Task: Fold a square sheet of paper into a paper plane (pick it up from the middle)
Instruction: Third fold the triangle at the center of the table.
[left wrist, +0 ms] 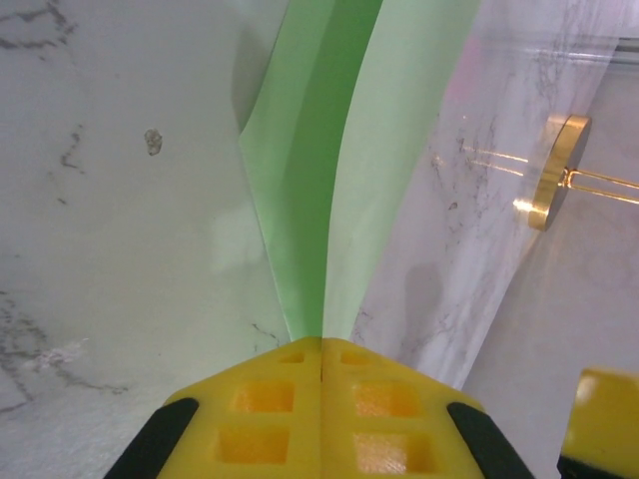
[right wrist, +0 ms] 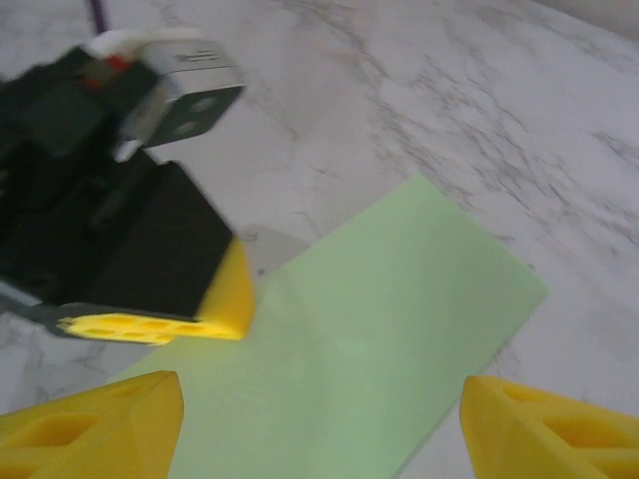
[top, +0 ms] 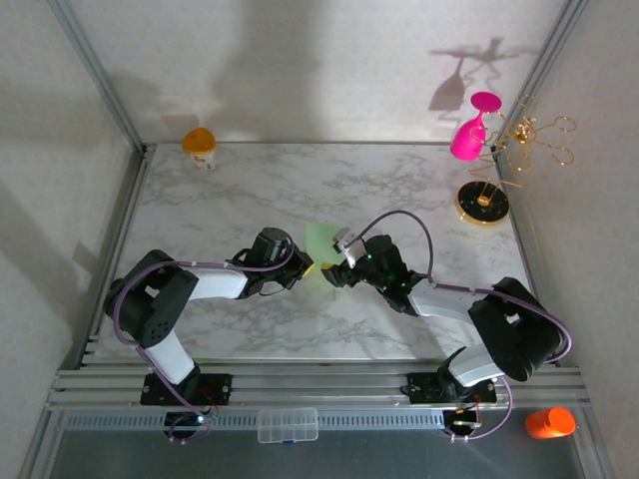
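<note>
Marble table: white with grey veins, walled at the back and both sides.

Left arm and right arm: both are reached inward, so that the wrists are brought close together at the middle of the table.

Gold stand: placed at the far right corner, with a pink glass hung tilted on its wire branches. From the left wrist, its round base is seen edge-on.

Square sheet of paper: pale green, found at the table centre, at the two grippers. From the left wrist, the sheet is seen drawn up into a raised ridge with a darker crease running away. From the right wrist, the far part is seen lying flat on the marble.

Left gripper: yellow fingers pressed together, the left edge of the sheet pinched between them.

Right gripper: fingers spread wide, nothing held, positioned over the sheet beside the left gripper.

Orange cup: stood at the far left corner.
</note>
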